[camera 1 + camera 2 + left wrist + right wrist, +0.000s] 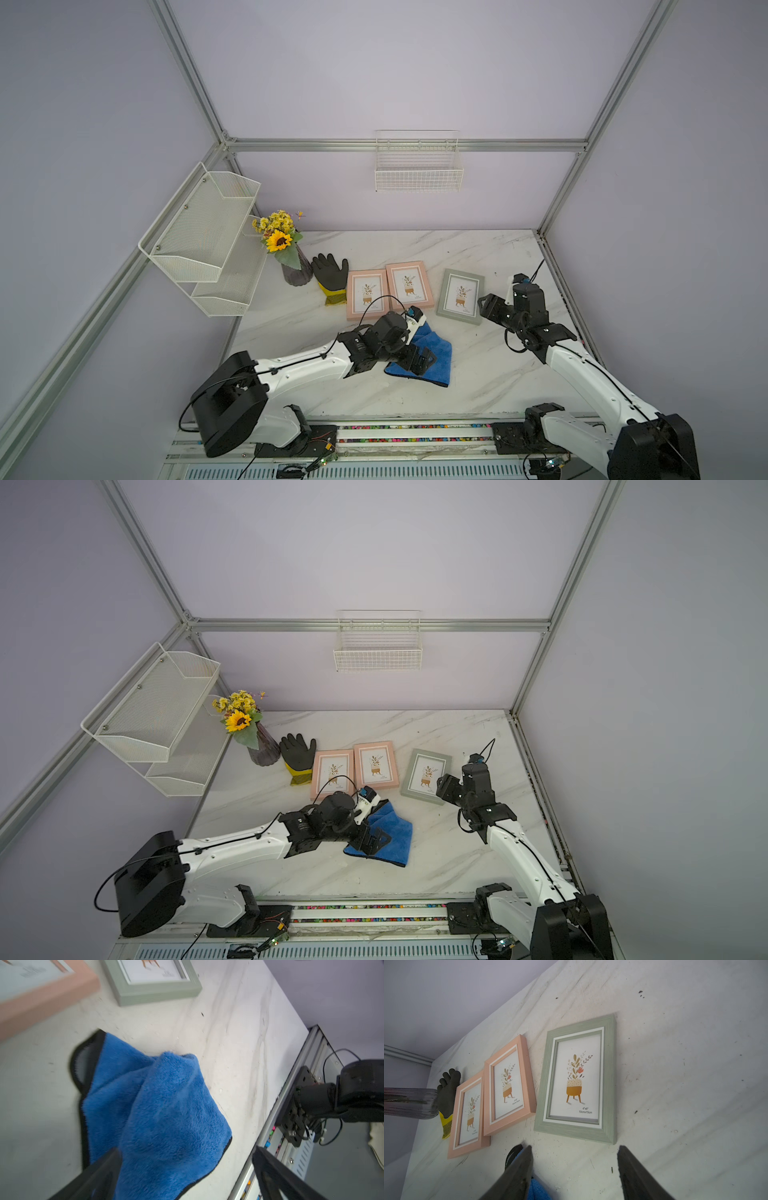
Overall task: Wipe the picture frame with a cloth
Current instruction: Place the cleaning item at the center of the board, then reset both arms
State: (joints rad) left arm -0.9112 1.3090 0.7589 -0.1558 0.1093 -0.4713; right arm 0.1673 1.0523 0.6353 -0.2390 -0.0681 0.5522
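Note:
The blue cloth (434, 353) (397, 833) lies crumpled on the marble table (478, 374), near its front middle. My left gripper (420, 360) (187, 1152) stands over the cloth (162, 1105) with its jaws wide apart and gripping nothing. Three picture frames lie flat behind the cloth: a green one (460, 296) (577, 1080) and two pink ones (367, 294) (409, 284). My right gripper (487, 306) (575, 1147) hovers just in front of the green frame's near right corner. It is open with only bare table between its fingers.
A black-and-yellow work glove (330, 272) and a vase of yellow flowers (296, 270) sit left of the frames. A mesh shelf (208, 232) hangs on the left wall and a wire basket (418, 166) on the back wall. The arms' rail (415, 432) runs along the table's front edge.

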